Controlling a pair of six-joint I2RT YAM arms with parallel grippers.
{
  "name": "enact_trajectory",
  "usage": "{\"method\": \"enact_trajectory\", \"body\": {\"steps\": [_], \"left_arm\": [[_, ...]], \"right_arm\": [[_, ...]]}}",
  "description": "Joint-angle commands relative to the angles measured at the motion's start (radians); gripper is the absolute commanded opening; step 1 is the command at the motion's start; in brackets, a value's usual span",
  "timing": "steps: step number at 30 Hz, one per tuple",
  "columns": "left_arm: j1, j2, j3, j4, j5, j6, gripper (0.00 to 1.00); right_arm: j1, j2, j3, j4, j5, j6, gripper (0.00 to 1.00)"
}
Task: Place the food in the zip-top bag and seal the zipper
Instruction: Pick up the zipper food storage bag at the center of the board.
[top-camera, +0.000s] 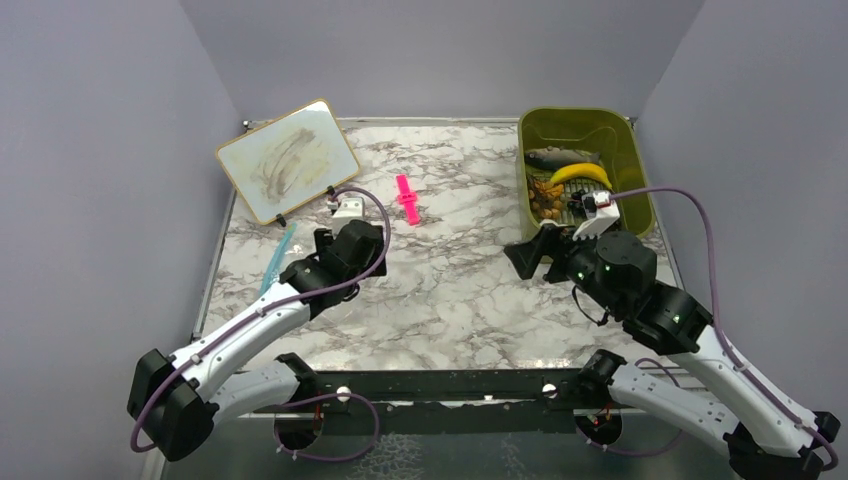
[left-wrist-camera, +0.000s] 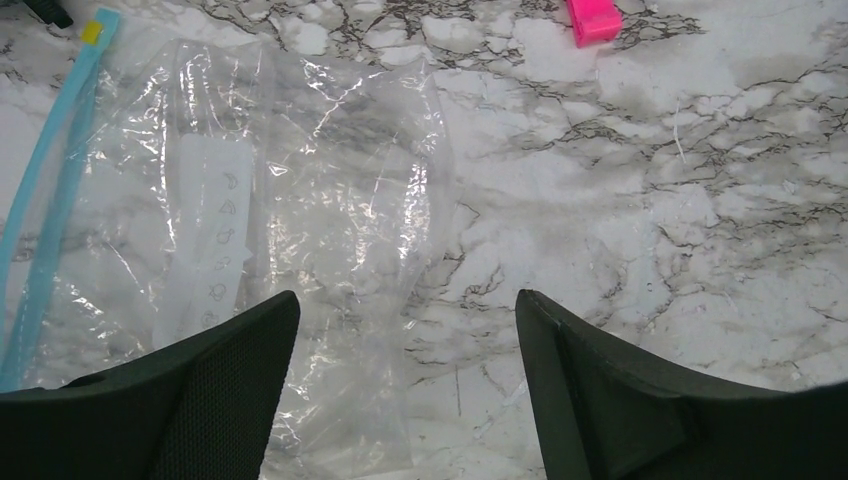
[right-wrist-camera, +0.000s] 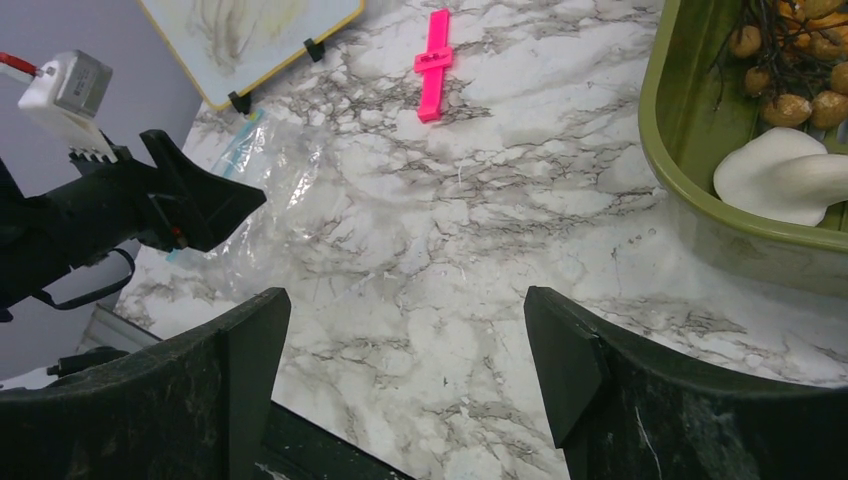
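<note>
The clear zip-top bag (left-wrist-camera: 330, 200) lies flat on the marble, its white label (left-wrist-camera: 215, 230) up and its blue-teal zipper (left-wrist-camera: 50, 190) along the left edge. My left gripper (left-wrist-camera: 405, 300) hovers open and empty over the bag's near end; in the top view it (top-camera: 330, 240) covers most of the bag, only the zipper (top-camera: 282, 252) showing. The food sits in the olive-green bin (top-camera: 640, 190): grey fish (top-camera: 560, 157), yellow banana (top-camera: 580, 175), brownish bits (right-wrist-camera: 800, 95), white piece (right-wrist-camera: 780, 175). My right gripper (right-wrist-camera: 405, 295) is open and empty, just left of the bin.
A pink clip (top-camera: 407, 199) lies on the marble between the arms, towards the back. A whiteboard (top-camera: 288, 160) leans at the back left. Grey walls close in three sides. The bin's near-left rim (right-wrist-camera: 690, 170) is close to my right fingers.
</note>
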Motion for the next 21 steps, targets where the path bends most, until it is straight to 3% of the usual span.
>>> {"method": "enact_trajectory", "body": {"steps": [1,7,11,21], "left_arm": [[0.009,0.045,0.027,-0.027,-0.018,0.034,0.77],[0.044,0.152,0.034,-0.035,0.019,0.017,0.72],[0.07,0.232,0.038,-0.034,0.016,0.011,0.58],[0.09,0.338,0.046,-0.015,0.103,-0.035,0.5]], "right_arm": [[0.009,-0.031,-0.026,0.034,0.01,0.008,0.88],[0.009,-0.032,-0.031,0.067,-0.016,-0.01,0.87],[0.009,-0.03,-0.03,0.083,-0.05,-0.013,0.87],[0.009,-0.026,-0.019,0.07,-0.086,-0.039,0.86]]}}
